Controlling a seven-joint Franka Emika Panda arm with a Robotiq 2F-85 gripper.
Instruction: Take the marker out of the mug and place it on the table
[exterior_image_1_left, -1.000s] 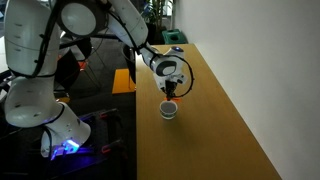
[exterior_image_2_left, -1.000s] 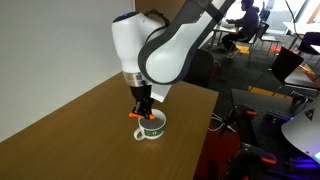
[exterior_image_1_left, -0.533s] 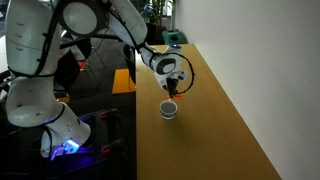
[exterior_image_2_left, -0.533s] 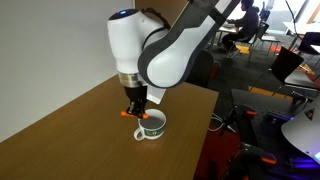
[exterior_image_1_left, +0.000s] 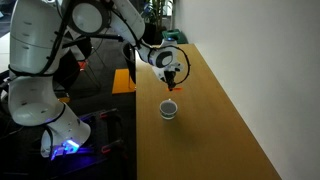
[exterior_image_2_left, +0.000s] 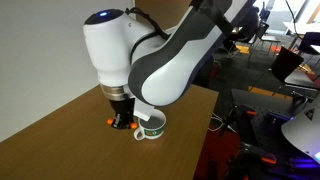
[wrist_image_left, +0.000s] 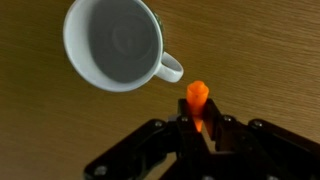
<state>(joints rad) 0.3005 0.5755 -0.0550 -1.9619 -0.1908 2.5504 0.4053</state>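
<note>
My black gripper (wrist_image_left: 200, 128) pinches the short orange-red marker (wrist_image_left: 197, 96) between its two fingers. The marker is outside the round white mug (wrist_image_left: 112, 45), just beside its handle, over the yellowish-brown wooden table (wrist_image_left: 265, 50). Only the marker's ends show; my fingers hide the rest. It does not touch the wood. One marker, one mug.

Orange marker (wrist_image_left: 197, 99) outside empty mug (wrist_image_left: 112, 45)
</note>
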